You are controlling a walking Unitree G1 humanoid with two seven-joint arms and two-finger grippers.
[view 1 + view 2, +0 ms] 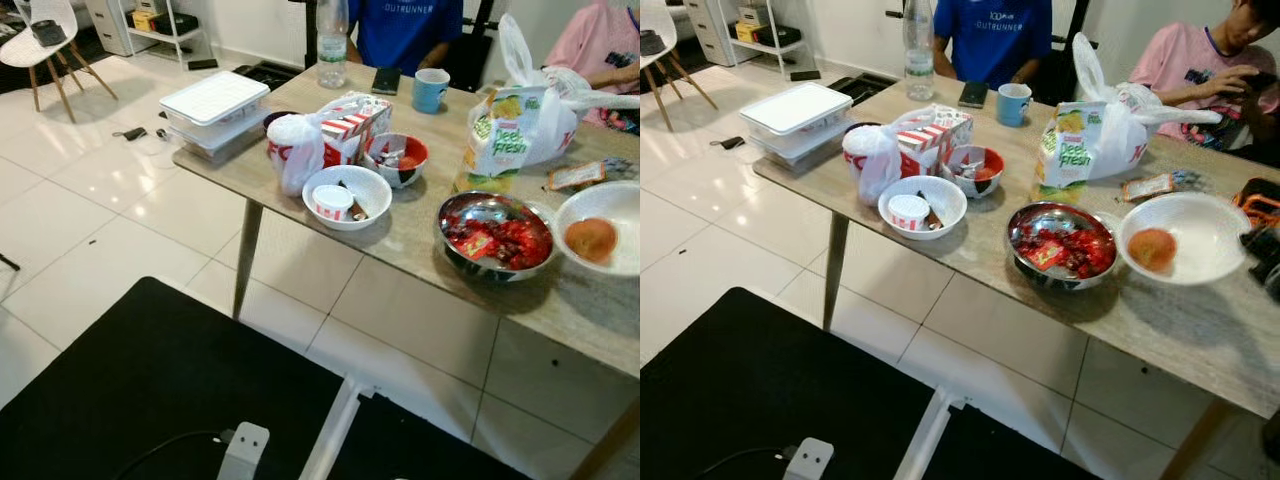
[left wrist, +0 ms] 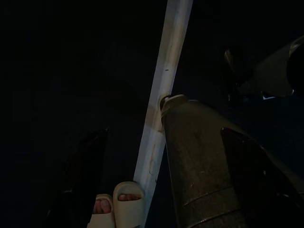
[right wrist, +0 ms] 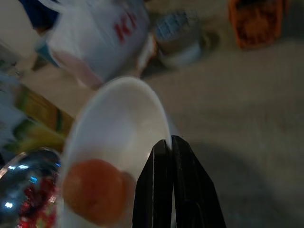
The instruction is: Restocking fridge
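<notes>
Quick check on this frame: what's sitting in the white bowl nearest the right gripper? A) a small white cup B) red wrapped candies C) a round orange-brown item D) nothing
C: the white bowl holds a single round orange-brown item, also seen in the right wrist view with the right gripper closed at the bowl's rim; the red wrapped candies sit in the steel bowl beside it.

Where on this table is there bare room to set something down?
Bare wood runs along the near edge of the table, below the white bowl with the orange. The middle is crowded around the steel bowl and the juice carton.
</notes>
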